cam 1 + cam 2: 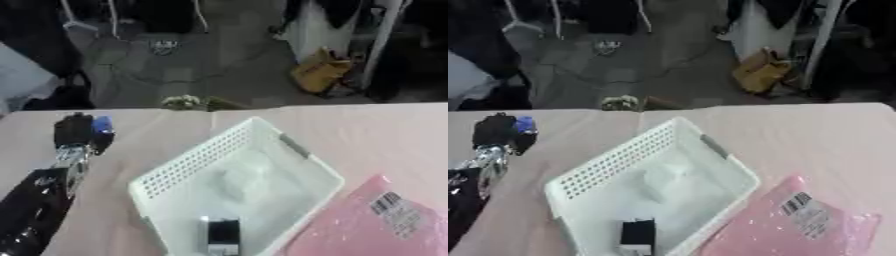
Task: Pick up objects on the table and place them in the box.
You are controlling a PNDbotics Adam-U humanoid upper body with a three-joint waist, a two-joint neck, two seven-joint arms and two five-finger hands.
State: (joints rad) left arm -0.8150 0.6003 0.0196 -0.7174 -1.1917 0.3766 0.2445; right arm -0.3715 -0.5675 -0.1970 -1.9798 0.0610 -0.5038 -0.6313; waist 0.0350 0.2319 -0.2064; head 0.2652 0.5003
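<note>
A white perforated basket (187, 167) sits askew in the middle of the table. Inside it lie a clear crumpled bag (241, 178) and, near the front, a small black and white box (222, 236). My left hand (77, 132) is at the far left of the table, fingers curled round a small blue thing (102, 124). A pink bubble-wrap mailer (794, 227) with a white barcode label (803, 210) lies flat on the table just right of the basket. My right hand shows in neither view.
The table's far edge (332, 106) runs across the upper middle, with a small pale object (183, 101) at it. Beyond it are a grey floor, a yellow-brown bag (320, 72) and stand legs. Bare pink tabletop (376, 135) lies right of the basket.
</note>
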